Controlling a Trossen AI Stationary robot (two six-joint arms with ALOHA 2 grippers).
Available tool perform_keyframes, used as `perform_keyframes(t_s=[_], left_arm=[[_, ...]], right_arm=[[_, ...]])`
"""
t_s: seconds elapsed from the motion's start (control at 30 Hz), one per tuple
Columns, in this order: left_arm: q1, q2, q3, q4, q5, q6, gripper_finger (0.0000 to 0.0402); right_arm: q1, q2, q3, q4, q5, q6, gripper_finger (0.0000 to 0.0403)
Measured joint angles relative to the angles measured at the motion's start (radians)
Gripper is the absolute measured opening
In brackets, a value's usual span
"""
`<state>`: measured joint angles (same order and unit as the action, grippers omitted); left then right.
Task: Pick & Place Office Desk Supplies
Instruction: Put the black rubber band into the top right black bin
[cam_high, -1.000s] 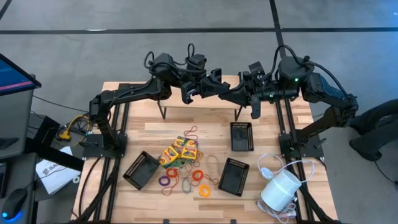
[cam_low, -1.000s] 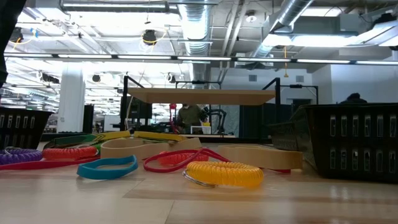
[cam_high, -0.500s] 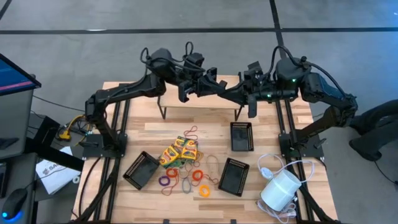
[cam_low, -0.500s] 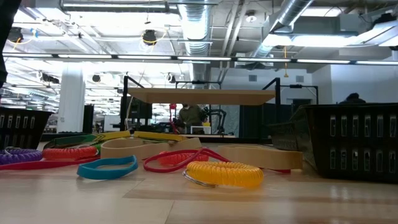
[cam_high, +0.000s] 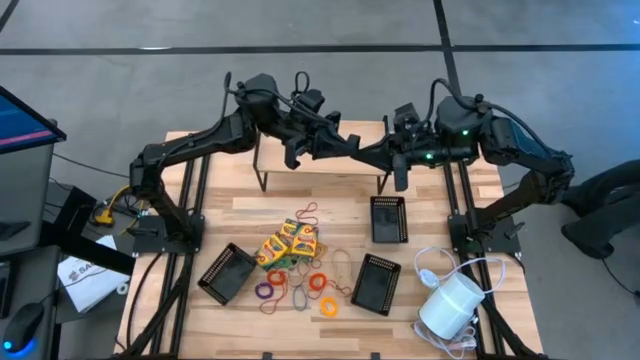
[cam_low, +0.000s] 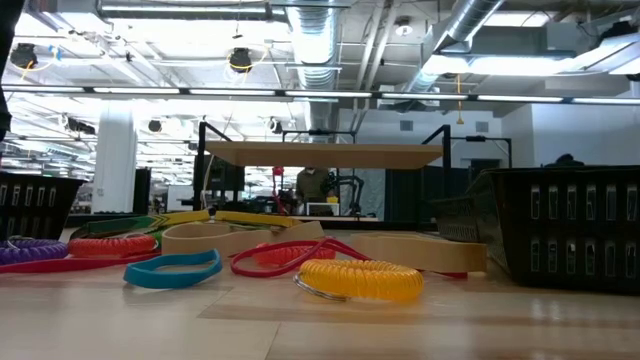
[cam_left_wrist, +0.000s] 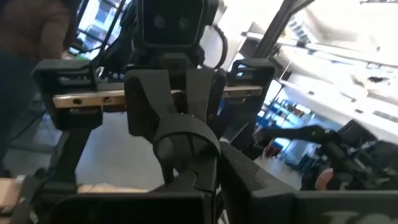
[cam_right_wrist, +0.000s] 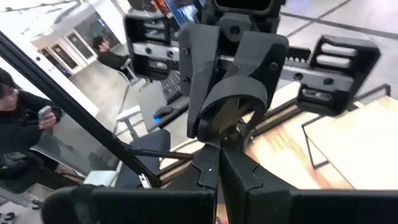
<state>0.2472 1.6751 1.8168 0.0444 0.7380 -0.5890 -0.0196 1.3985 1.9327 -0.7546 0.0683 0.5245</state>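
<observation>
The yellow-and-green crayon boxes (cam_high: 289, 243) were seen lying in a small heap near the middle of the wooden table (cam_high: 250, 210); thin loops (cam_high: 300, 287) in orange, red, purple and yellow were spread just beside them, between two black mesh trays (cam_high: 227, 272); a yellow coiled loop (cam_low: 360, 279) was seen flat in the low view; the left gripper (cam_high: 352, 146) and right gripper (cam_high: 366, 155) were held high, tip to tip, fingers pressed together, a black ring-like thing held between them.

Black mesh tray (cam_low: 570, 225) edge-cropped.
</observation>
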Motion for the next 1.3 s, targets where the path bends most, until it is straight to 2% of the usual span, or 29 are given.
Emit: perform_keyframes(t_s=[0.57,0.9,0.97,1.07,1.3], left_arm=[[0.002,-0.008,0.0,-0.203,-0.015,0.119,0.0003],[0.013,-0.021,-0.002,-0.265,0.009,0.22,0.0005],[0.029,-0.041,-0.007,-0.348,0.094,0.257,0.0014],[0.035,-0.068,-0.002,-0.387,0.134,0.324,0.0043],[0.047,-0.095,-0.002,-0.459,0.088,0.375,0.0129]], right_arm=[[0.025,0.0,0.0,-0.107,0.07,0.063,0.0],[0.079,0.005,-0.008,-0.134,0.172,0.14,0.0],[0.087,0.002,-0.008,-0.143,0.203,0.143,0.0],[0.089,-0.003,-0.004,-0.137,0.233,0.153,0.0],[0.09,0.002,-0.007,-0.19,0.253,0.206,0.0]])
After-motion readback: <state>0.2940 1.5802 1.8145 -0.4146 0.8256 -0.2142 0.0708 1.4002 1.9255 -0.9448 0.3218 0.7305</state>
